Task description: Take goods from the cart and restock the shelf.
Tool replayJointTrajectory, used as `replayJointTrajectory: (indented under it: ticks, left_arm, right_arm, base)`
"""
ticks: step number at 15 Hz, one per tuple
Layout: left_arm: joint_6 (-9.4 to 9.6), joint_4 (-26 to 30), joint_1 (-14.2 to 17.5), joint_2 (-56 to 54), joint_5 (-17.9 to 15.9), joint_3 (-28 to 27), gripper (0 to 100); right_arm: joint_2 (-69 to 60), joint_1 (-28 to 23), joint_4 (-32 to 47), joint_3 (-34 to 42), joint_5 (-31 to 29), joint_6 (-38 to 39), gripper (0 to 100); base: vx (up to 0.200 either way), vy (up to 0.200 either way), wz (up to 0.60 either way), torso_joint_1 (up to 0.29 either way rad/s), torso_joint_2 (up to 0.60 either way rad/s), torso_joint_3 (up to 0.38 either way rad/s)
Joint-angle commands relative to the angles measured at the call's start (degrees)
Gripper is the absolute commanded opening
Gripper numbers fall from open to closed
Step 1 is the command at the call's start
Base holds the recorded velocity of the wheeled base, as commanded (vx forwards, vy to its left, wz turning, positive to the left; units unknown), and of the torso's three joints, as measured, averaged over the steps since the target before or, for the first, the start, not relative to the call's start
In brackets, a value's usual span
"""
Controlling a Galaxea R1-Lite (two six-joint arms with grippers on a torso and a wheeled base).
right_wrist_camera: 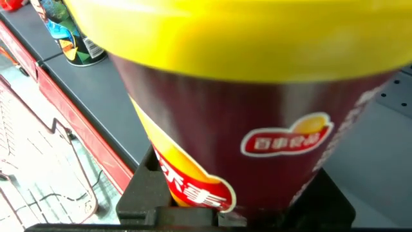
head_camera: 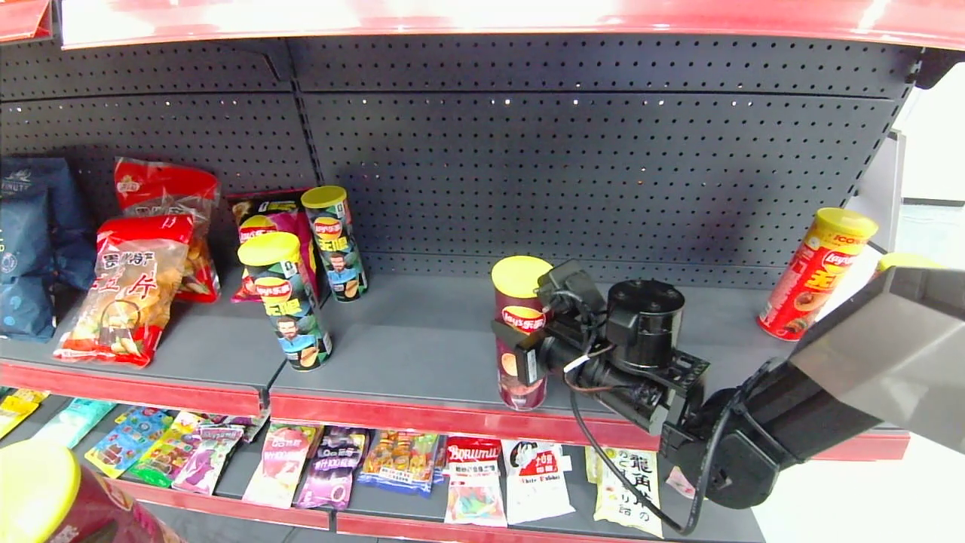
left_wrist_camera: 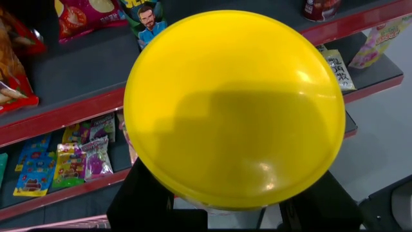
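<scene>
A dark red chip can (head_camera: pixel 519 339) with a yellow lid stands upright at the front edge of the grey shelf (head_camera: pixel 422 339). My right gripper (head_camera: pixel 522 360) is shut on its side, coming in from the right. The right wrist view shows that can (right_wrist_camera: pixel 257 129) up close between the fingers of the right gripper (right_wrist_camera: pixel 235 209). A second red can (head_camera: pixel 45 494) with a yellow lid sits low at the near left. In the left wrist view its lid (left_wrist_camera: pixel 235 106) faces the camera, and the left gripper (left_wrist_camera: pixel 232 209) is shut on the can below it.
Two green cans (head_camera: pixel 288 302) (head_camera: pixel 336 241) and snack bags (head_camera: pixel 132 290) fill the shelf's left. A red can (head_camera: pixel 818 271) leans at the far right. Bare shelf lies between them. Small packets (head_camera: pixel 475 479) line the lower shelf. A white wire cart (right_wrist_camera: pixel 38 174) is beside the shelf.
</scene>
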Motion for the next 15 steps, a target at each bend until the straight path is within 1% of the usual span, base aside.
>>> replayJointTrajectory:
  ticks: [1, 7, 8, 11, 15]
  left_arm:
    - [0.03, 0.0, 0.0, 0.1, 0.0, 0.0, 0]
    - [-0.05, 0.0, 0.0, 0.0, -0.5, 0.1, 0]
    - [0.03, 0.1, 0.0, 0.0, -0.5, 0.1, 0]
    - [0.03, 0.1, 0.0, -0.4, -0.5, 0.3, 0]
    - [0.03, 0.2, 0.0, -0.4, -0.5, 0.2, 0]
  right_arm:
    - [-0.1, 0.0, 0.0, 0.8, 0.1, 0.0, 0]
    - [-0.1, 0.4, 0.0, 1.4, 0.4, -0.1, 0]
    - [-0.1, 0.5, 0.0, 1.4, 0.3, -0.1, 100]
    - [0.1, 0.6, 0.0, 1.4, 0.3, -0.2, 100]
    - [0.3, 0.9, -3.2, 1.7, 0.0, -0.2, 100]
  base:
    - [0.000, 0.000, 0.00, 0.000, 0.00, 0.000]
    - [0.000, 0.000, 0.00, 0.000, 0.00, 0.000]
    - [0.000, 0.000, 0.00, 0.000, 0.00, 0.000]
    - [0.000, 0.000, 0.00, 0.000, 0.00, 0.000]
    - [0.000, 0.000, 0.00, 0.000, 0.00, 0.000]
